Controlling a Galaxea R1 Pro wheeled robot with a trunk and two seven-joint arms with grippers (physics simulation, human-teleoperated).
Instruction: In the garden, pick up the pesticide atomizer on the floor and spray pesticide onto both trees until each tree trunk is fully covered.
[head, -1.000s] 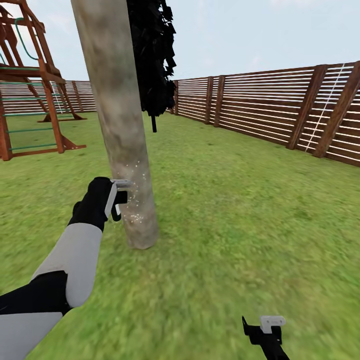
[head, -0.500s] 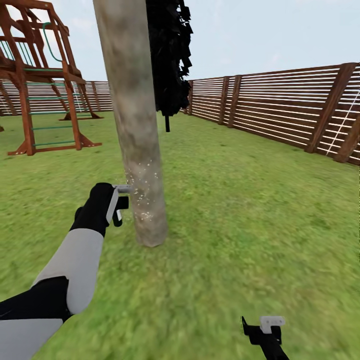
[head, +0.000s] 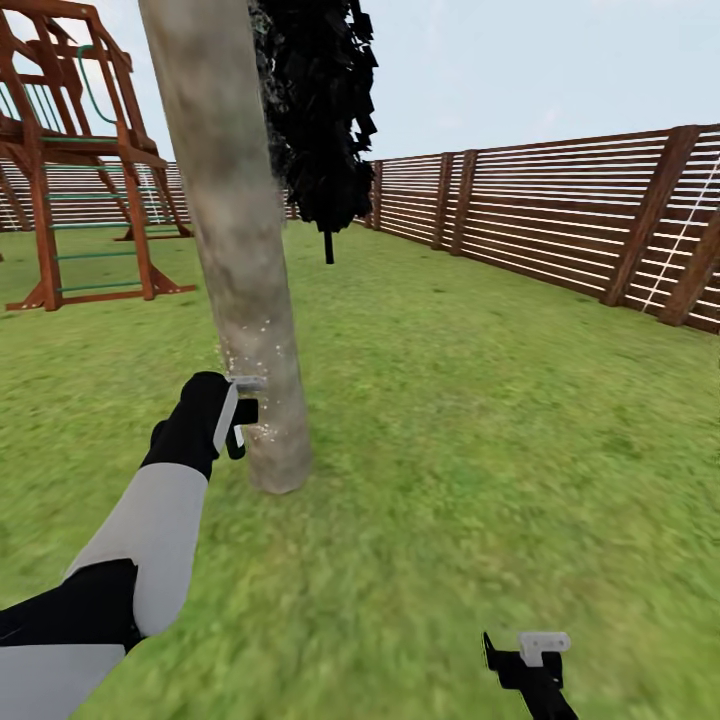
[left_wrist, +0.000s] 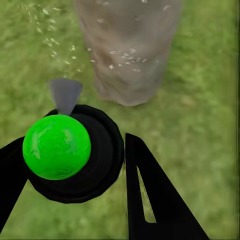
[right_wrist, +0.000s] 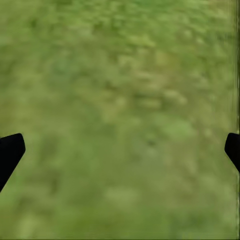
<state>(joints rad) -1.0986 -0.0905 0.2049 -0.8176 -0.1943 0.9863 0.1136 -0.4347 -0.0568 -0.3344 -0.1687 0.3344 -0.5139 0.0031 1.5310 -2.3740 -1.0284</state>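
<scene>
A thick pale grey-beige tree trunk (head: 232, 250) rises from the lawn (head: 450, 430) at centre left. My left gripper (head: 238, 412) is shut on the pesticide atomizer (head: 243, 384), whose grey nozzle points toward the trunk low down. White spray specks (head: 262, 345) dot the bark there. In the left wrist view the atomizer (left_wrist: 57, 146) shows a bright green ball on a black round body between my fingers (left_wrist: 150, 200), its grey nozzle cone (left_wrist: 65, 95) aimed at the trunk's base (left_wrist: 127, 50). My right gripper (head: 525, 660) hangs low at the lower right, open over grass (right_wrist: 120, 150).
A dark-leaved thin-stemmed tree (head: 318, 110) stands well behind the trunk. A brown wooden play frame (head: 70, 170) is at the far left. A horizontal-slat fence (head: 560, 215) runs along the right and back. Open grass lies to the right of the trunk.
The whole view has swung left and then back right, so the camera moved. My left gripper has stayed beside the trunk's lower part with the atomizer, and spray specks keep showing on the bark.
</scene>
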